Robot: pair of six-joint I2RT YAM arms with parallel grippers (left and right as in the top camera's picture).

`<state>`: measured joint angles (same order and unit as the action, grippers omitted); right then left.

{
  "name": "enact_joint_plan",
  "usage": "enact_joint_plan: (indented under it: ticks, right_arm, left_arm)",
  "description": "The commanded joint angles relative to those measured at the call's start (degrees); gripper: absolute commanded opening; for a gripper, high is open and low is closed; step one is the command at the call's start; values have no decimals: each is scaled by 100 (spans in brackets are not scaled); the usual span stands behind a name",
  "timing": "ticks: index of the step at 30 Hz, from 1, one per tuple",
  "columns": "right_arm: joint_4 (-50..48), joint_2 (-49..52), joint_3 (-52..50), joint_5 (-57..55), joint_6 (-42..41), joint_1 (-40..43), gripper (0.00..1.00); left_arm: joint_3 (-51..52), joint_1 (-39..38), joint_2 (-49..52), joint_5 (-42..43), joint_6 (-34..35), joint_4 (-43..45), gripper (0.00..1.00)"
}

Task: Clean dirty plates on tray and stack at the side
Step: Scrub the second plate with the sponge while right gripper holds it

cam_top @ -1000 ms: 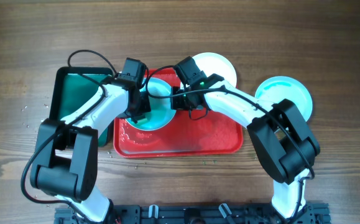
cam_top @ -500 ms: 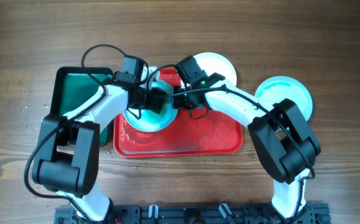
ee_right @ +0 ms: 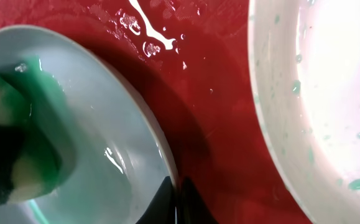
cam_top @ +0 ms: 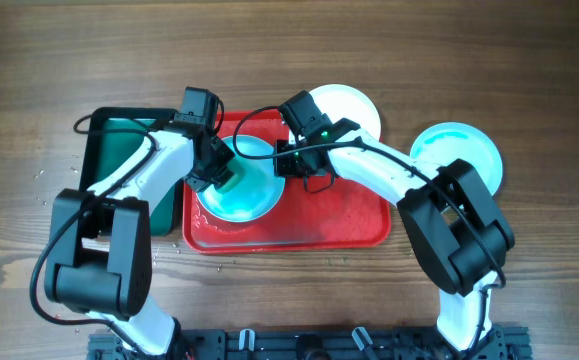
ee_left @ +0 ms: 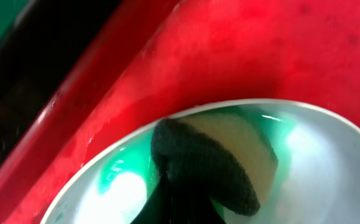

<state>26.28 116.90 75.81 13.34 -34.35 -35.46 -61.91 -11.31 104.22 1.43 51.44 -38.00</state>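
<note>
On the red tray [cam_top: 339, 222], the left gripper [cam_top: 221, 178] presses the sponge [ee_left: 212, 163] clamped in its fingers into the teal-smeared plate [cam_top: 254, 200]. The right gripper [cam_top: 285, 164] pinches that plate's far rim (apparently tilting it a little). Hard scrubbing could pry the wet rim out of so thin a pinch. The plate might then drop against the second plate [ee_right: 316, 93] just beside it, or splash.

Glossy wet red plastic tray [cam_top: 341, 216]
</note>
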Motion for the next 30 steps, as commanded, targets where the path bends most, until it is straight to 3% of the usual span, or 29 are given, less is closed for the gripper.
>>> enact_joint_plan:
  ticks: [1,2,3,4,6,7,10,11,12,13,15,18,21,24,26,30]
  right_arm:
    - [7,92,81,-96,9,35,4]
    - [7,92,81,-96,9,35,4]
    - [7,92,81,-96,9,35,4]
    - [7,92,81,-96,11,35,4]
    - [9,92,81,-96,11,35,4]
    - [9,92,81,-96,11,35,4]
    - [9,92,81,-94,15,35,4]
    - [4,92,81,-74,50,35,4]
    - [2,92,81,-74,85,35,5]
    - [2,92,81,-72,94,35,4]
    - [-13,92,81,-48,96,35,4]
    - [-13,92,81,-33,98,35,4]
    - [-13,92,81,-33,101,35,4]
    - [-11,92,81,-11,122,35,4]
    - [-11,92,81,-9,122,35,4]
    - [-11,92,81,-11,125,35,4]
  left_arm:
    - [247,68,197,1788,-1091,98,4]
    - [247,68,197,2903,-2170,481,4]
    - [247,68,197,3475,-2710,721,4]
    - [247,68,197,3729,-3075,1019,4]
    - [247,101,197,3410,-3112,1493,4]
    - [247,114,197,2988,-3106,1644,4]
    - [249,133,197,278,-2057,1274,4]
    - [249,133,197,-634,-1587,905,4]
    - [249,149,197,-1792,-509,70,4]
    - [249,149,197,-1880,-210,-358,4]
    - [249,136,197,-1187,-225,-824,4]
    - [249,138,197,1578,-2424,-748,4]
    - [247,138,197,3604,-4135,-575,4]
    - [249,138,197,4006,-4417,-46,4]
    - [249,138,197,3613,-4100,494,4]
    - [249,138,197,-149,-2179,1003,4]
